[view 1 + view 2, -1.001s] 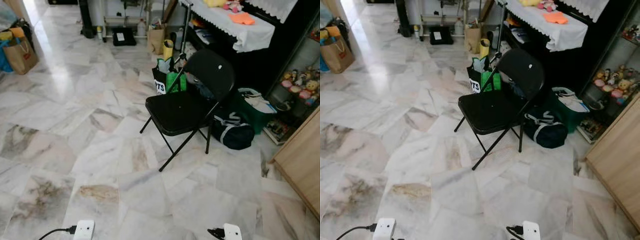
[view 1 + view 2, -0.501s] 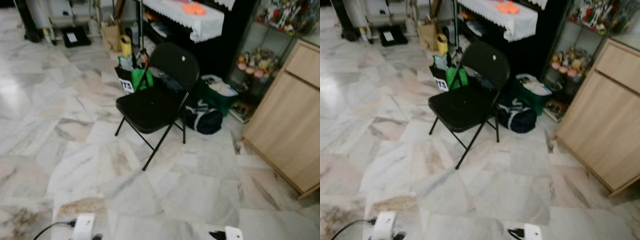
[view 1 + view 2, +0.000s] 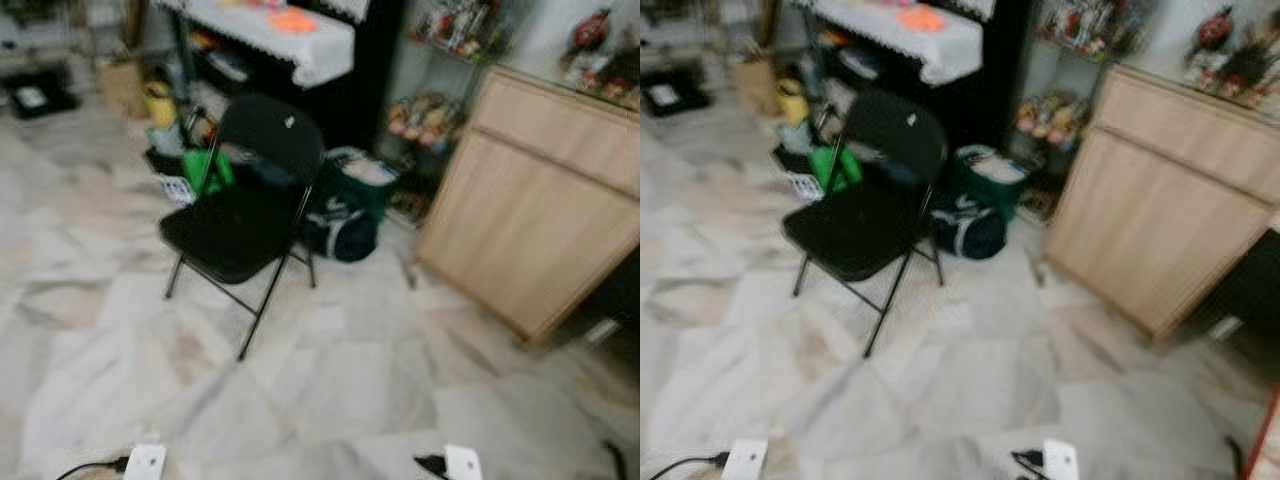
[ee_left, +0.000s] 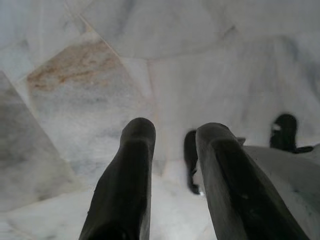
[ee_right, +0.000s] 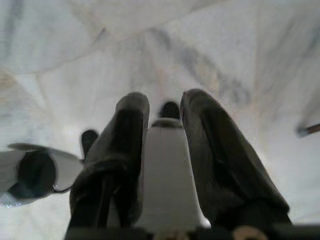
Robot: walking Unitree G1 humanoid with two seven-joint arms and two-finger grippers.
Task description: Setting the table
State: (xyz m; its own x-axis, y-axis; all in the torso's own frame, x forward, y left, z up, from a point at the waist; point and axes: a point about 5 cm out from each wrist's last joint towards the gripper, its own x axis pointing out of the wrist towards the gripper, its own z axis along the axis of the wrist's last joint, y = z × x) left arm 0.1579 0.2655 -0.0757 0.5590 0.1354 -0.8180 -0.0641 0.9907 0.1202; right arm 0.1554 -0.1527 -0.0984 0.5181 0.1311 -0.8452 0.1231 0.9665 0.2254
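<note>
Head views are blurred. A black folding chair [image 3: 245, 205] stands on the marble floor [image 3: 330, 380], left of centre, its seat facing the near left. Behind it, to the far side, a dark navy duffel bag [image 3: 340, 235] lies on the floor, touching a green bag [image 3: 355, 180]. A green-and-white shopping bag [image 3: 200, 170] sits to the far left of the chair. Farther back stands a black unit covered with a white cloth [image 3: 290, 45], an orange item [image 3: 293, 20] lying on the cloth. A light wooden cabinet [image 3: 535, 220] stands on the right; between it and the black unit is a shelf of small figurines [image 3: 430, 115].

Left gripper [image 4: 172, 150]: hangs low over the floor, fingers narrowly parted, nothing between them. Right gripper [image 5: 162, 130]: likewise low over the floor, fingers a little apart, holding nothing; a pale part of the robot's own body shows through the gap.

Tableware for the task: cannot be told in these views.
</note>
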